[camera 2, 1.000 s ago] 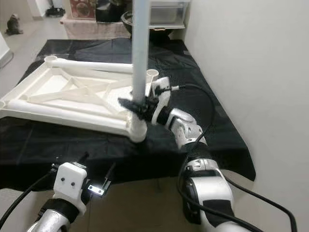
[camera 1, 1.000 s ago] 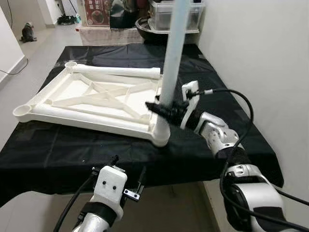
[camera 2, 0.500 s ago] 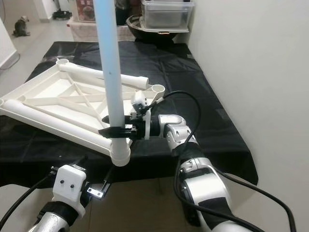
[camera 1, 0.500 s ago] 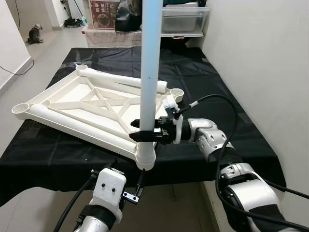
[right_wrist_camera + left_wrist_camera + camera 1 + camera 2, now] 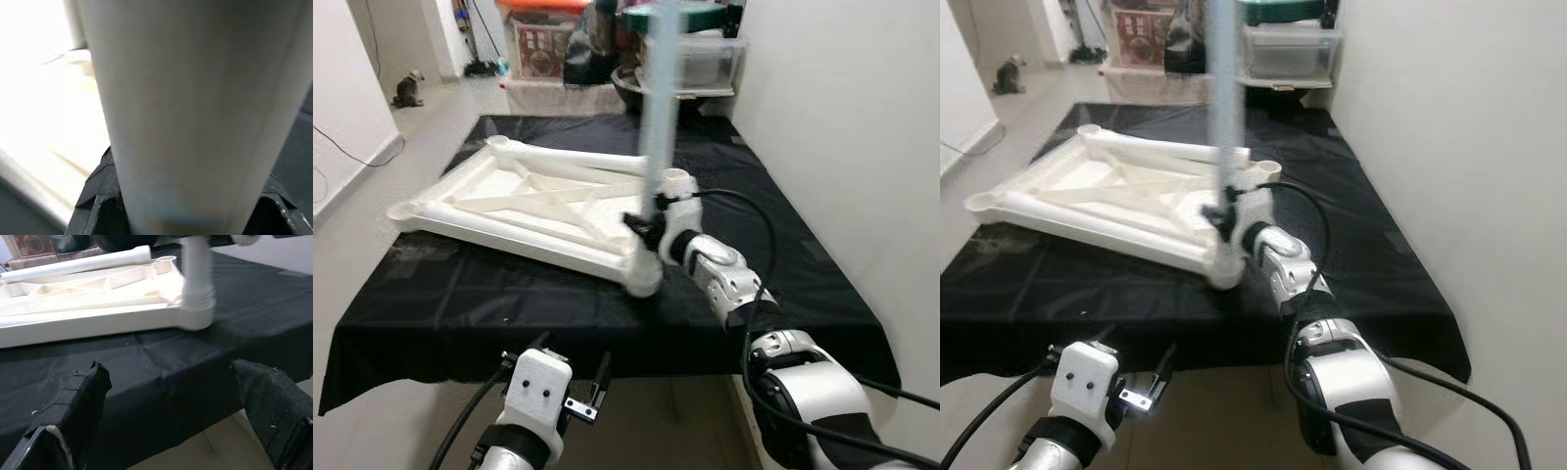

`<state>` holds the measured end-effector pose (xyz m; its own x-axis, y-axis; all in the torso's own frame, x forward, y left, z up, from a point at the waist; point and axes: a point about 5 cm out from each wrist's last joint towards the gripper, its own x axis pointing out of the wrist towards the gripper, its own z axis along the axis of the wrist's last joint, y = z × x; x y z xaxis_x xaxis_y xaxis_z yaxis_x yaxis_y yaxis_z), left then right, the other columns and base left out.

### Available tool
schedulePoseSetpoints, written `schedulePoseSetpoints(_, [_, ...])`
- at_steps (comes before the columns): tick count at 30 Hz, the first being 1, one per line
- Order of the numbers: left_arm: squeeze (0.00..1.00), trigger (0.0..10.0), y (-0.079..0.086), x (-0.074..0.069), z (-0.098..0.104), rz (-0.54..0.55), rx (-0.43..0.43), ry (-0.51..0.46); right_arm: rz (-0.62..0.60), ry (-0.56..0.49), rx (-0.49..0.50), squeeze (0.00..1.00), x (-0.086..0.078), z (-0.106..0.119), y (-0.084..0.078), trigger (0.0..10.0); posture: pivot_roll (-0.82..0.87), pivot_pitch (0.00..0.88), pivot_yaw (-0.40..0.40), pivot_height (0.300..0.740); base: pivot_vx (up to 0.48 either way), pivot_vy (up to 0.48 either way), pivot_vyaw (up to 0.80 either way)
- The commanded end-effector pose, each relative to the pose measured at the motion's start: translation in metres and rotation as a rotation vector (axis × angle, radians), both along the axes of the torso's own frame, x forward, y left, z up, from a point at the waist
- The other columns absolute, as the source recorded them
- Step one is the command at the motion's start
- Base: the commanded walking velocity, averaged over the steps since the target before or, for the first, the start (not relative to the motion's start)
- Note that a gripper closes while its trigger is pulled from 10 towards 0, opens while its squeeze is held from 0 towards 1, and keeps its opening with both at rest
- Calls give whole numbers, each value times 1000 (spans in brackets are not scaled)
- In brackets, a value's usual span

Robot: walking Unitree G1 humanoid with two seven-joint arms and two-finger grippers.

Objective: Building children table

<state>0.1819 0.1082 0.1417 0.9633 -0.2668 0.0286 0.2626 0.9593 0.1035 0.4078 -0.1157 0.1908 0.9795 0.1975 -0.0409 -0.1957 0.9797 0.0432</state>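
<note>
A white plastic table frame lies upside down on a black-covered table. A pale blue table leg stands upright in the frame's near right corner socket. My right gripper is shut on the leg just above the socket; the right wrist view shows the leg close up between black fingers. My left gripper is just in front of the table's front edge, open, fingers apart with nothing between them. The socket with the leg shows in the left wrist view.
A white wall runs along the right side of the table. Behind the table stand storage boxes and a dark bowl. An empty corner socket is just behind my right gripper. Open floor lies to the left, with a small animal far off.
The camera view has shifted. The frame's near right corner with the leg now sits farther right, the leg stays upright in its socket, and my right gripper still holds it.
</note>
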Motion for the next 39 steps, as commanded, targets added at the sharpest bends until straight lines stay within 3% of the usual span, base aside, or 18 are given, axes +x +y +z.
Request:
schedulePoseSetpoints(1, [0, 10000, -2, 0, -2, -9, -5, 7, -210, 93, 23, 0, -6, -24, -15, 0, 74, 66, -37, 740, 0, 0, 0])
schedulePoseSetpoints(2, [0, 10000, -2, 0, -2, -9, -5, 7, -318, 107, 38, 0, -10, -30, -16, 0, 73, 66, -39, 740, 0, 0, 0])
schedulePoseSetpoints(3, [0, 10000, -2, 0, -2, -9, -5, 7, -318, 107, 38, 0, -10, -30, -16, 0, 73, 66, -39, 740, 0, 0, 0])
schedulePoseSetpoints(4, [0, 10000, -2, 0, -2, -8, -6, 6, -399, 117, 46, 0, -15, -34, -16, 0, 74, 64, -40, 740, 0, 0, 0])
schedulePoseSetpoints(10, [0, 10000, -3, 0, -3, -9, -8, 7, -448, 106, 54, 0, -19, -34, -5, 0, 64, 68, -38, 740, 0, 0, 0])
schedulePoseSetpoints(11, [0, 10000, -4, 0, -2, -10, -8, 7, -430, 71, 56, 0, -17, -27, 1, 10000, 49, 73, -38, 740, 0, 0, 0])
schedulePoseSetpoints(13, [0, 10000, -5, 0, -2, -6, -18, 9, -385, 38, 92, 0, -14, -21, 7, 10000, 44, 74, -38, 740, 0, 0, 0])
schedulePoseSetpoints(14, [0, 10000, -6, -1, -3, -9, -22, 10, -331, -15, 106, 1000, -12, -12, 13, 10000, 34, 70, -35, 740, 0, 0, 0])
schedulePoseSetpoints(19, [0, 10000, -8, -1, -4, -18, -23, 13, -218, -99, 76, 1000, -9, 2, 22, 10000, -6, 65, -29, 740, 0, 0, 0])
schedulePoseSetpoints(20, [0, 10000, -9, 0, -4, -20, -26, 12, -150, -81, 60, 0, -8, 1, 25, 10000, -16, 63, -27, 740, 0, 0, 0])
schedulePoseSetpoints(22, [0, 10000, -12, 0, -4, -28, -30, 13, 108, -5, 93, 0, -10, -5, 42, 10000, -23, 60, -21, 740, 0, 0, 0])
schedulePoseSetpoints(24, [0, 10000, -12, 0, -4, -30, -31, 13, 171, 14, 110, 0, -11, -6, 47, 10000, -23, 60, -21, 740, 0, 0, 0])
schedulePoseSetpoints(26, [0, 10000, -12, 0, -4, -31, -32, 11, 507, 47, 126, 0, -20, -8, 54, 10000, -25, 61, -15, 740, 0, 0, 0])
schedulePoseSetpoints(27, [0, 10000, -12, 0, -4, -31, -32, 11, 507, 47, 126, 0, -20, -8, 54, 10000, -25, 61, -15, 740, 0, 0, 0])
schedulePoseSetpoints(29, [0, 10000, -12, 1, -4, -30, -31, 11, 842, 47, 152, 0, -34, -4, 55, 10000, -27, 64, -13, 740, 0, 0, 0])
schedulePoseSetpoints(31, [0, 10000, -12, 1, -4, -30, -31, 11, 842, 47, 152, 0, -34, -4, 55, 10000, -27, 64, -13, 740, 0, 0, 0])
schedulePoseSetpoints(34, [0, 10000, -11, 1, -4, -28, -31, 9, 1245, -9, 190, 0, -53, 13, 51, 10000, -30, 67, -15, 740, 0, 0, 0])
schedulePoseSetpoints(39, [0, 10000, -10, 1, -4, -25, -31, 8, 1349, -5, 182, 0, -52, 20, 52, 10000, -26, 71, -16, 740, 0, 0, 0])
